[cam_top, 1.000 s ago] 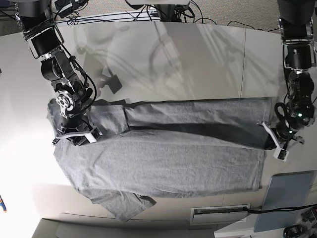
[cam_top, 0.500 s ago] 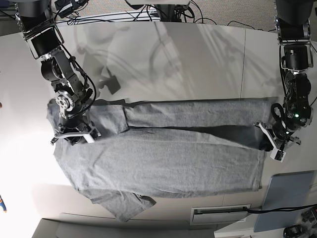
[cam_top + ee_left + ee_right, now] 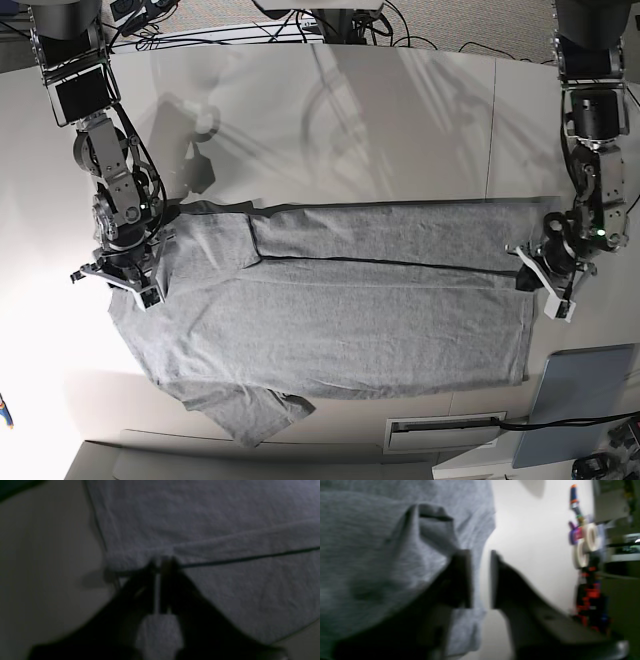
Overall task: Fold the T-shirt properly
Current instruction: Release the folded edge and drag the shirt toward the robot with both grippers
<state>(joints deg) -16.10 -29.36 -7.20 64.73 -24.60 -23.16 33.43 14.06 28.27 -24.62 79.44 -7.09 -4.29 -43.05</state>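
The grey T-shirt (image 3: 330,330) lies flat on the white table (image 3: 350,120), plain side up, with its far strip folded over toward me. One sleeve sticks out at the near left. My right gripper (image 3: 115,285) hangs over the shirt's left edge. In the right wrist view the right gripper (image 3: 481,555) is open by a narrow gap, with the T-shirt (image 3: 382,542) beside one finger and nothing pinched. My left gripper (image 3: 540,280) is at the shirt's right edge. Its wrist view shows the left gripper (image 3: 162,561) shut, tips above the fold line of the T-shirt (image 3: 225,517).
A blue-grey board (image 3: 580,400) lies at the near right corner, with a white slotted tray (image 3: 445,432) beside it. Cables run along the table's far edge. Tape rolls and colourful bits (image 3: 582,542) sit off the table's left side.
Both grippers opened and let go of the folded strip, which now lies flat. The right gripper moved slightly left at the shirt's edge. The left one closed again and shifted slightly.
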